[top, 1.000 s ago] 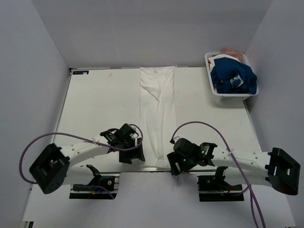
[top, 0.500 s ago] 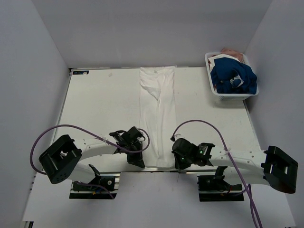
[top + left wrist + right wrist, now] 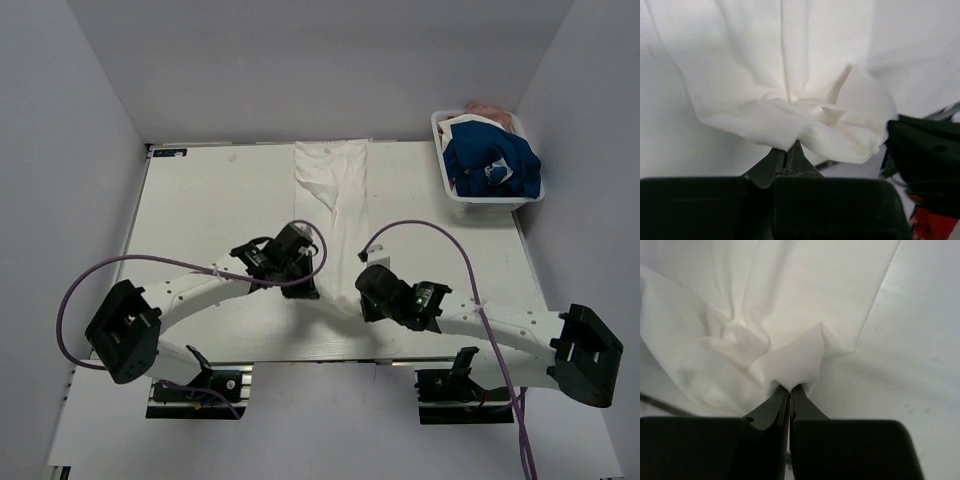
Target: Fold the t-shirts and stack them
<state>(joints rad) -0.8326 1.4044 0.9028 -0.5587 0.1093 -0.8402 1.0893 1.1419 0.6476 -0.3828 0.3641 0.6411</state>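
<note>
White t-shirt pinched by left tool and right tool | bin holds crumpled blue t-shirt

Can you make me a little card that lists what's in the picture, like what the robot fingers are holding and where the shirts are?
Left fingers: shut, pinching the near end of the white t-shirt
Right fingers: shut, pinching the same shirt's near end, on its other side
White t-shirt: a long narrow strip, far end flat on the table, near end bunched up between the two arms
Blue t-shirt: crumpled in the white bin
Bin: at the table's far right corner
Folded stack: none in view
</note>
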